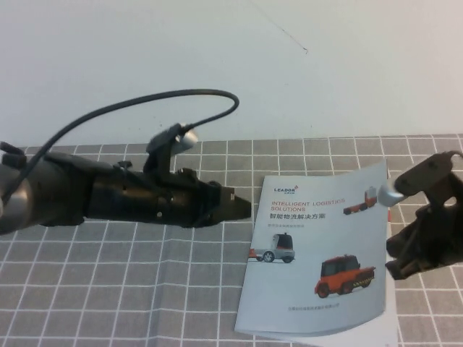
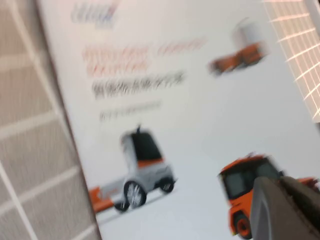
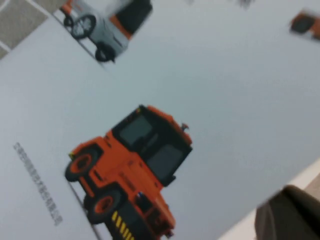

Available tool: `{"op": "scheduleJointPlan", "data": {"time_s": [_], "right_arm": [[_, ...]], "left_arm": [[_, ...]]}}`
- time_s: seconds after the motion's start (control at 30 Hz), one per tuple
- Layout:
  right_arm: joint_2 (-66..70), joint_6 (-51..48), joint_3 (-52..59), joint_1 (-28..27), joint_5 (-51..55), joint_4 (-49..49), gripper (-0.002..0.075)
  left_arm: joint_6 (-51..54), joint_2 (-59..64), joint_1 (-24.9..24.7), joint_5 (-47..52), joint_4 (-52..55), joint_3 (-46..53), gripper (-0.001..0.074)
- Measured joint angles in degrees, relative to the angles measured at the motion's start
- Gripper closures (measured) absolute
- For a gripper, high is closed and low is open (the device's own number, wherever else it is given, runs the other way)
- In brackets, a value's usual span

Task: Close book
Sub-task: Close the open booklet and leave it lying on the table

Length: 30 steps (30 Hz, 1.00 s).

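Our left tool (image 1: 244, 207) reaches in from the left, drawn together to a point and grasping nothing, just beside the left edge of the book (image 1: 322, 224). Our right tool (image 1: 396, 259) sits at the book's right edge; we cannot tell whether it is released or clenched. The book lies closed on the checked table (image 1: 108, 289), front cover up, between the two tools. Orange and grey vehicles are printed on the cover. A sliver of white page shows under its lower right edge.

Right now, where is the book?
High view: the book lies right of centre on the checked cloth, between the left gripper and the right gripper.
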Motion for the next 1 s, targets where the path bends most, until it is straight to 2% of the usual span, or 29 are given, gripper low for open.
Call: {"op": "scheduleJointPlan", "data": {"time_s": [0.2,0.37,0.43,0.57,0.67,0.83,1.0], "right_arm": [[-9.69,4.02,0.13,0.0,2.18,-9.68,0.0728],[-18.62,7.46,0.13,0.0,9.22,-22.94,0.0728],[-21.39,11.68,0.13,0.0,12.5,-29.29,0.0728],[-28.44,27.41,0.48,0.0,19.65,-46.22,0.0728],[-34.43,37.19,0.68,0.0,24.17,-53.25,0.0728],[-44.49,41.01,2.08,0.0,24.93,-52.66,0.0728],[-55.76,41.56,8.1,0.0,20.75,-49.34,0.0728]], "left_arm": [[0.99,-10.93,0.0,-6.05,7.57,0.45,0.0738],[-2.98,-22.59,0.0,-9.94,26.26,0.44,0.0738],[-9.09,-27.7,0.0,-9.81,36.75,0.44,0.0738],[-24.92,-36.9,0.0,-9.25,55.31,1.35,0.0738],[-35.15,-44.17,0.0,-9.78,67.24,4.27,0.0738],[-47.86,-58.62,0.0,-16.27,81.89,15.25,0.0738],[-50.41,-72.34,0.0,-28.3,84.44,29.7,0.0738]]}}
